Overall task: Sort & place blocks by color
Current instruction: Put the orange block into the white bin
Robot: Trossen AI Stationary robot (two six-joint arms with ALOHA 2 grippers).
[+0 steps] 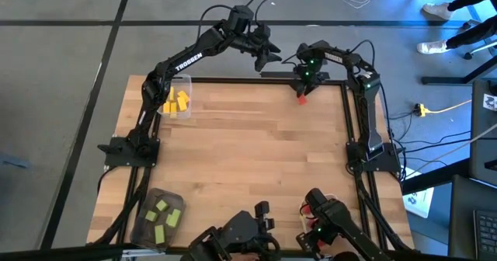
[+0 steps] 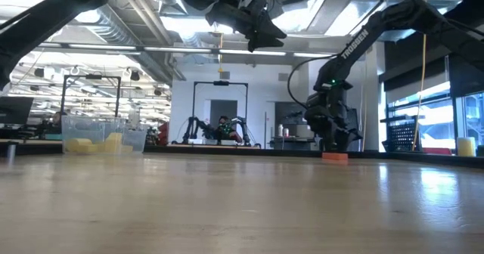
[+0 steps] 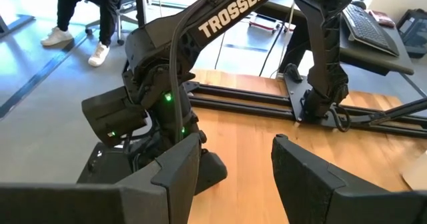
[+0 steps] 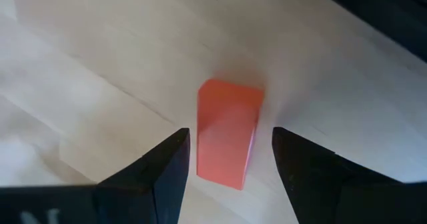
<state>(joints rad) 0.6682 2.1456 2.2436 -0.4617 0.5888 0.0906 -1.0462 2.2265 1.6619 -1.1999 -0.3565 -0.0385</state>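
Observation:
A red block (image 4: 227, 134) lies flat on the wooden table (image 1: 248, 152) near its far right corner, also seen as the red block (image 1: 303, 99) from above. My right gripper (image 4: 230, 147) points steeply down over it. Its fingers are open and stand on either side of the block, with a gap on each side. My left gripper (image 1: 268, 57) hangs open, high above the table's far edge, just left of the right arm, with nothing between its fingers (image 3: 180, 171).
A clear tray (image 1: 177, 98) with yellow blocks stands at the far left. A dark tray (image 1: 159, 214) with light green blocks sits at the near left. Black frame rails (image 1: 353, 121) run along the right and far edges. Two more dark arms (image 1: 326, 222) reach in at the near edge.

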